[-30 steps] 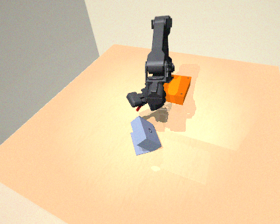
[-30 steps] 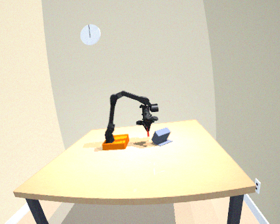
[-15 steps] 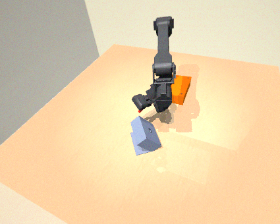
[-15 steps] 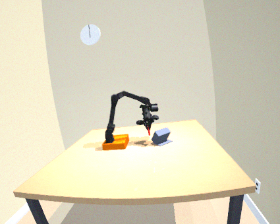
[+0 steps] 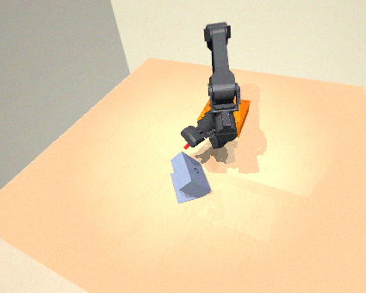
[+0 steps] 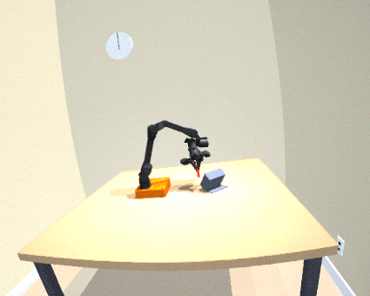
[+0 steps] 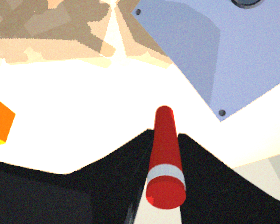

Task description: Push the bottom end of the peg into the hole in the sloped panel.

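Observation:
My gripper [image 5: 189,141] [image 6: 197,164] [image 7: 164,137] is shut on the red peg [image 5: 186,146] [image 6: 198,171] [image 7: 164,156], a round rod with a pale band near its upper end. The peg hangs in the air, tilted, its lower end pointing toward the blue-grey sloped panel [image 5: 187,176] [image 6: 214,179] [image 7: 197,36]. The panel has one round dark hole [image 5: 196,171] in its face. In the wrist view the peg's tip sits below and left of the hole, just off the panel's lower edge.
The arm's orange base plate [image 5: 245,113] [image 6: 155,189] stands behind the gripper on the table [image 5: 96,207] [image 6: 184,226]. Two small dark screw dots [image 7: 138,11] [image 7: 221,112] mark the panel's corners.

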Tool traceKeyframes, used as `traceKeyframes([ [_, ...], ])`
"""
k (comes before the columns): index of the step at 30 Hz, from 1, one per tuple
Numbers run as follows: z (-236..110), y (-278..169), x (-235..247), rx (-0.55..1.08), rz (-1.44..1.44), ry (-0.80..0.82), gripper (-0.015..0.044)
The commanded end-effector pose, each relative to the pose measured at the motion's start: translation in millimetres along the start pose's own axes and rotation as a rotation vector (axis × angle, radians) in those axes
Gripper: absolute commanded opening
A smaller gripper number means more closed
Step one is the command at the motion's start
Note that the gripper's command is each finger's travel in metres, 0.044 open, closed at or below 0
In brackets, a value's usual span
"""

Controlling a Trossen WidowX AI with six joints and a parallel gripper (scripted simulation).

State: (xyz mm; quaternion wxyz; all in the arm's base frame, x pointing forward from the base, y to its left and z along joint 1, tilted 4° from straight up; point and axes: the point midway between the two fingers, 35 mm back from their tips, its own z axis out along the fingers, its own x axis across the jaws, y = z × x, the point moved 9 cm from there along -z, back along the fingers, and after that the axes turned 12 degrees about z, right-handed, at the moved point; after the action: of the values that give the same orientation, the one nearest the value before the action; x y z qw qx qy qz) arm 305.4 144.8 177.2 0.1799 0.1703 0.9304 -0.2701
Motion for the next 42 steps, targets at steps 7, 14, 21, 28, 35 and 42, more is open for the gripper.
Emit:
traceKeyframes([
  [7, -7, 12, 8, 0.013, -0.08, -0.045, 0.0],
  [14, -12, 20, 14, 0.018, -0.131, -0.079, 0.0],
  [21, -18, 27, 20, 0.024, -0.182, -0.113, 0.0],
  [28, -25, 35, 27, 0.029, -0.233, -0.148, 0.0],
  [35, -31, 42, 34, 0.035, -0.282, -0.184, 0.0],
  [42, -37, 49, 41, 0.04, -0.332, -0.22, 0.0],
])
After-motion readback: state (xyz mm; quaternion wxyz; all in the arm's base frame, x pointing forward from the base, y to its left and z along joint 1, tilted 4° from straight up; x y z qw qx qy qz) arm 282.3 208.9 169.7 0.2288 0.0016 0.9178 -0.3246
